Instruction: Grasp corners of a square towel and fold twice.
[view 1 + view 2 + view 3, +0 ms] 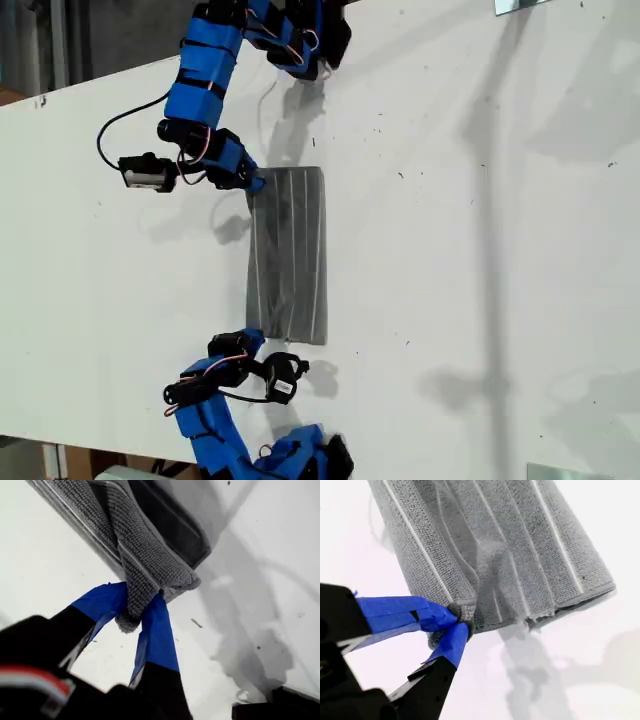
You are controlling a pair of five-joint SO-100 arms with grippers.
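Note:
The grey towel (290, 255) with thin white stripes lies folded into a long narrow band on the white table (480, 250). My first gripper (254, 185) (131, 616) is shut on a bunched corner (128, 623) at the band's end nearer the exterior view's top, holding it slightly off the table. My second gripper (252, 338) (458, 621) is shut on the corner (438, 638) at the other end, toward the exterior view's bottom. From that corner the towel (510, 545) stretches away in layers. In the first wrist view the towel (145, 555) hangs over its own shadow.
Both blue arms reach in from the exterior view's top and bottom edges. A black cable (110, 130) loops beside the upper arm. Metal pieces (520, 5) sit at the table's corners on that view's right.

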